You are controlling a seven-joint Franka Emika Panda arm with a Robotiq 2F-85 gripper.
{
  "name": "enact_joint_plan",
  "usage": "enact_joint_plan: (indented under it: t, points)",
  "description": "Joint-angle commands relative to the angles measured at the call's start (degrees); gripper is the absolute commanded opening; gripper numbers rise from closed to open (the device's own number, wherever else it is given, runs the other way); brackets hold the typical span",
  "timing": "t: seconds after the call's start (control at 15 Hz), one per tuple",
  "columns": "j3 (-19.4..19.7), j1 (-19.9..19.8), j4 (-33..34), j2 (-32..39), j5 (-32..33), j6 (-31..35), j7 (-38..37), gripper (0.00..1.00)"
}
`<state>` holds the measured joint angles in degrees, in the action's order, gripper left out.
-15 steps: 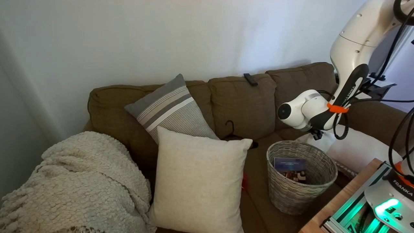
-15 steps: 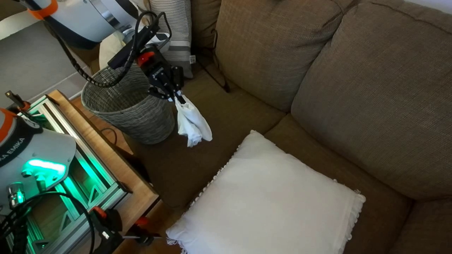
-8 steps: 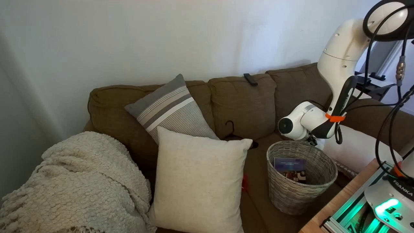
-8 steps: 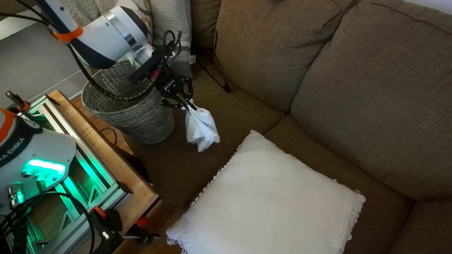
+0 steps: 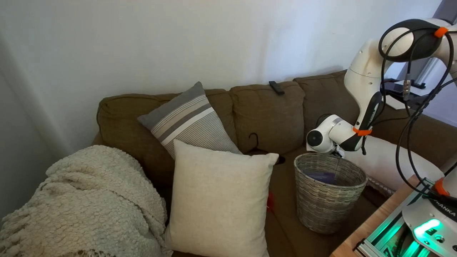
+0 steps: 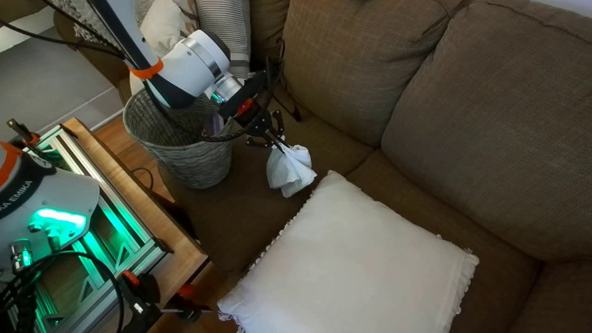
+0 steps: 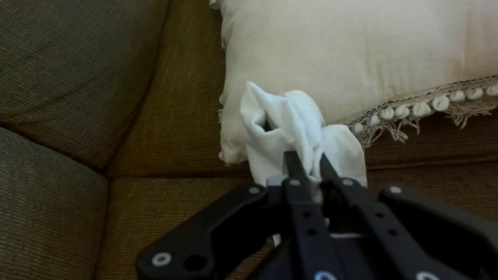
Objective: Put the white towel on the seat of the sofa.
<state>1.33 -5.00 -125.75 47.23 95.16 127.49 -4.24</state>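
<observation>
1. You are pinching the white towel [image 6: 291,172] in the claw [image 7: 308,165], the cloth bunching where you are gripping it.
2. You are holding it over the sofa seat [image 6: 226,219]; whether its lower folds are touching, I cannot tell.
3. It is hanging between the wicker basket [image 6: 194,167] and the fringed pillow [image 6: 351,259].

This is a home: sofa [image 6: 351,83], striped pillow [image 5: 194,123] (fleecy blanket [image 5: 96,200] too).
</observation>
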Motion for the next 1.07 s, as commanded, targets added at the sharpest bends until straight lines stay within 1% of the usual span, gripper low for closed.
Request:
enact_joint_plan:
  t: [0.0,0.07,0.2,0.33,0.47,0.53,0.67,0.8,1.0]
  points:
    - [-1.8,-2.5,6.6,6.0,-1.4,3.7,3.1,0.03]
    - [-2.4,-3.0,6.4,4.6,-2.3,5.7,4.8,0.03]
    - [-3.1,-3.7,4.6,1.5,-1.8,11.0,6.8,0.03]
    - [-3.3,-3.9,4.5,1.1,-2.4,15.0,9.7,0.03]
    - [-2.9,-3.1,5.2,2.5,-7.6,13.6,16.6,0.03]
    - [-3.0,-3.7,5.4,3.0,-10.4,13.9,20.8,0.03]
    - [-2.4,-3.9,6.6,4.1,-15.3,12.4,23.5,0.03]
    - [-2.6,-5.1,8.0,5.4,-21.0,12.4,26.1,0.03]
    - [-3.4,-5.6,12.3,8.1,-30.3,11.7,26.4,0.03]
